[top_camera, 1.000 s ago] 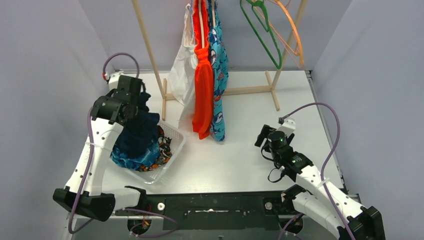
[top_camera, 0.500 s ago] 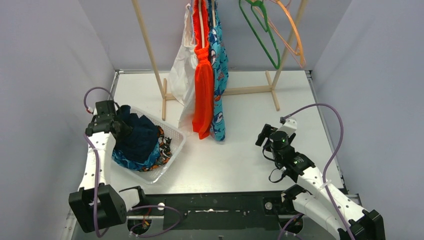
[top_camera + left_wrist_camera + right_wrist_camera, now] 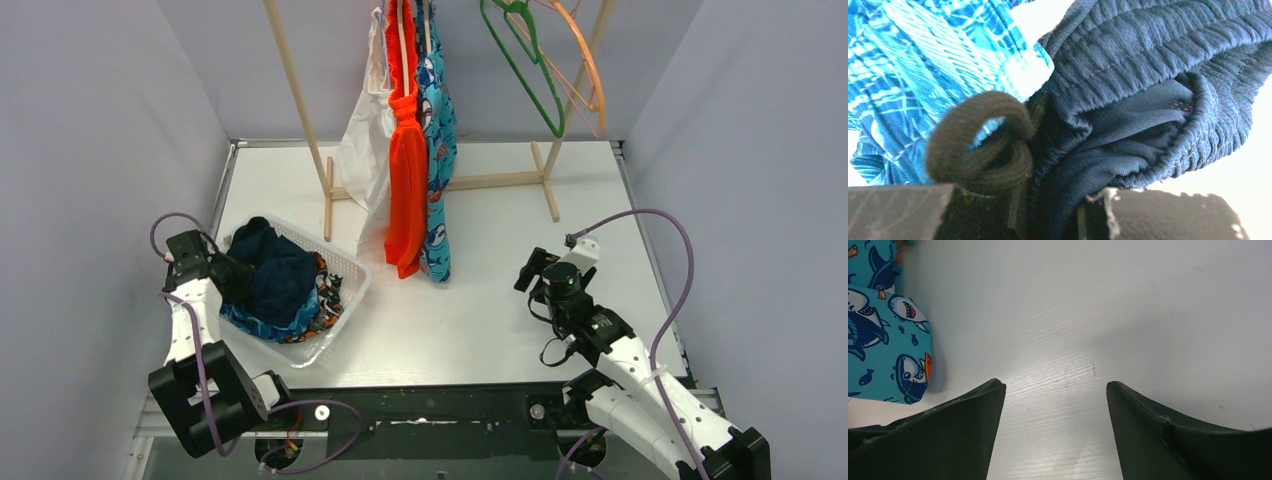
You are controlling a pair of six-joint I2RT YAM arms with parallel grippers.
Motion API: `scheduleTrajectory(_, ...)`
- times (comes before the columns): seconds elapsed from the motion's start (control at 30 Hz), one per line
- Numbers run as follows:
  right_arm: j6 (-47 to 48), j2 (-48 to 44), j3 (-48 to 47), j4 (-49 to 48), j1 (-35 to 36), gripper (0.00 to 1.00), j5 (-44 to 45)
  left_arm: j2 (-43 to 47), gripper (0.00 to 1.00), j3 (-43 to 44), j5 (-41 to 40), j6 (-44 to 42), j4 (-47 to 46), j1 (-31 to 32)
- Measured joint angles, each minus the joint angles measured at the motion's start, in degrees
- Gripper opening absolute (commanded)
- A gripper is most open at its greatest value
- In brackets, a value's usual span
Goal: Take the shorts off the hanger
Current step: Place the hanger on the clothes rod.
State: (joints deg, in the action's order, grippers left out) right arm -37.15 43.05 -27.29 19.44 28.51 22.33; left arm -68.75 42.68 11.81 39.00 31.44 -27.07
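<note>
Navy shorts (image 3: 282, 275) lie on top of a pile in the white basket (image 3: 352, 268), over blue patterned shorts (image 3: 248, 322) and camouflage shorts (image 3: 326, 298). My left gripper (image 3: 232, 276) is low at the basket's left edge. In the left wrist view it (image 3: 1053, 212) is shut on the waistband of the navy shorts (image 3: 1148, 50), beside the blue patterned shorts (image 3: 923, 50). Orange shorts (image 3: 405, 190) and teal shark-print shorts (image 3: 438, 150) hang from hangers on the rack. My right gripper (image 3: 528, 270) (image 3: 1053, 390) hovers open over bare table, right of the shark-print shorts (image 3: 878, 340).
The wooden rack (image 3: 300, 110) stands at the back with its feet on the table. A white garment (image 3: 362, 150) hangs left of the orange shorts. A bare green hanger (image 3: 530, 80) and orange hanger (image 3: 587, 60) hang at the rack's right end.
My left arm has dropped and moved a little toward the front, bringing the navy shorts down onto the pile in the basket. The right arm has barely moved.
</note>
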Motion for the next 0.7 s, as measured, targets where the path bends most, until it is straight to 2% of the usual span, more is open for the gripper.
scheduleTrajectory(0.07, -0.26, -0.79, 0.00, 0.39, 0.00, 0.76, 0.17, 0.57, 0.00, 0.17, 0.28, -0.28, 0.31, -0.50)
scheduleTrajectory(0.1, -0.33, -1.09, 0.00, 0.46, -0.04, 0.76, 0.20, 1.11, 0.04, 0.39, 0.15, -0.55, 0.79, -0.50)
scheduleTrajectory(0.27, -0.26, -1.57, 0.00, 0.81, -0.04, 0.76, 0.17, 5.31, 0.41, 5.01, -3.45, -3.15, 6.19, -0.52)
scheduleTrajectory(0.37, 0.22, -1.60, -0.02, 0.81, -0.04, 0.76, 0.15, 8.50, 0.53, 8.66, -5.35, -5.03, 8.22, -0.59)
scheduleTrajectory(0.53, 0.46, -1.81, -0.04, 0.79, -0.04, 0.76, -0.15, 11.30, 0.58, 15.61, -6.01, -7.89, 11.15, -0.79)
scheduleTrajectory(0.7, 0.46, -2.01, -0.04, 0.79, -0.04, 0.77, -0.57, 10.23, 0.58, 24.33, -6.21, -10.69, 15.56, -0.79)
